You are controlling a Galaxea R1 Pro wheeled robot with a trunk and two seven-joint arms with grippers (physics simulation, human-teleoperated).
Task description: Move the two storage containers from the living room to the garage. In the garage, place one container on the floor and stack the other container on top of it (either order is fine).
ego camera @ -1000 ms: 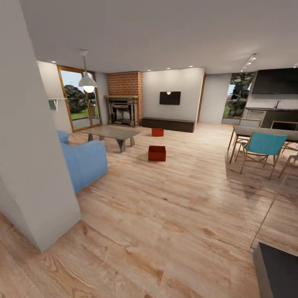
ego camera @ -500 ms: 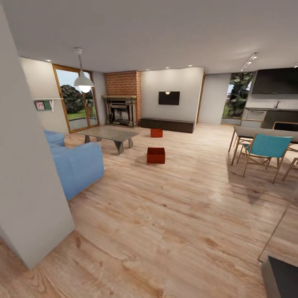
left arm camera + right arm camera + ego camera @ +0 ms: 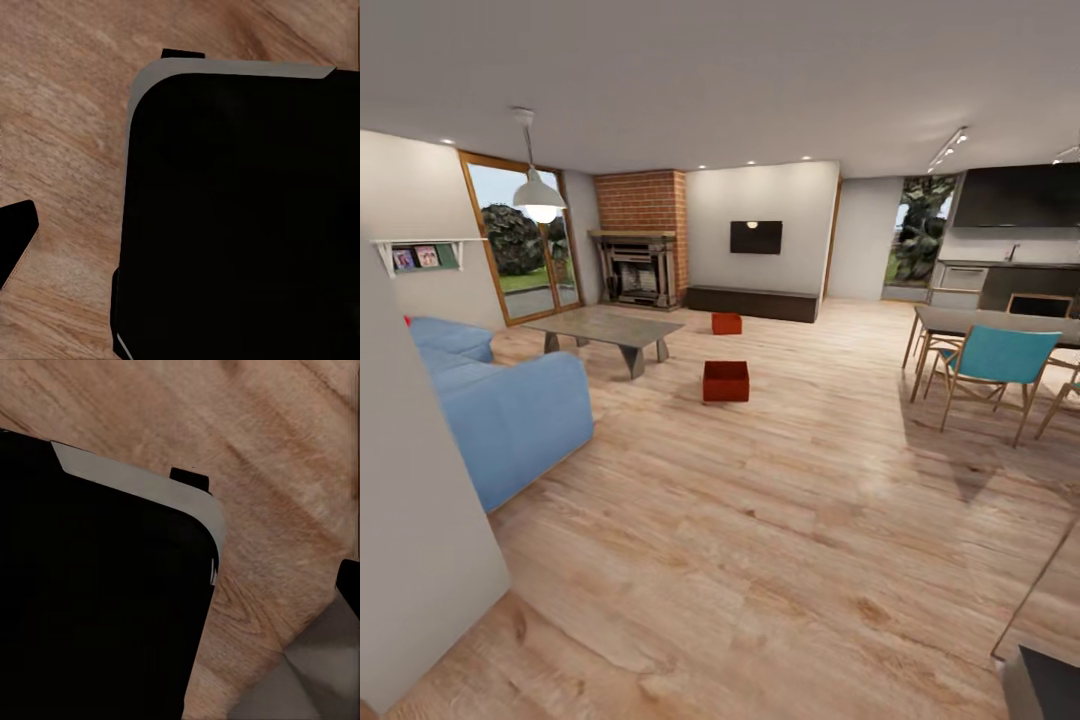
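Ahead, two orange-red bins sat apart on the plank floor (image 3: 760, 520): the near bin (image 3: 726, 381) beside the grey table (image 3: 605, 328), the far bin (image 3: 726, 323) by the TV bench. Sofa (image 3: 500, 400) left, dining chairs (image 3: 990, 365) right, open floor between. Claw states couldn't be told.

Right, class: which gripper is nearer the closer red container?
Cannot tell. The nearer storage container sits far ahead on the wood floor; both arms' wrist views look down at planks beside a dark body.
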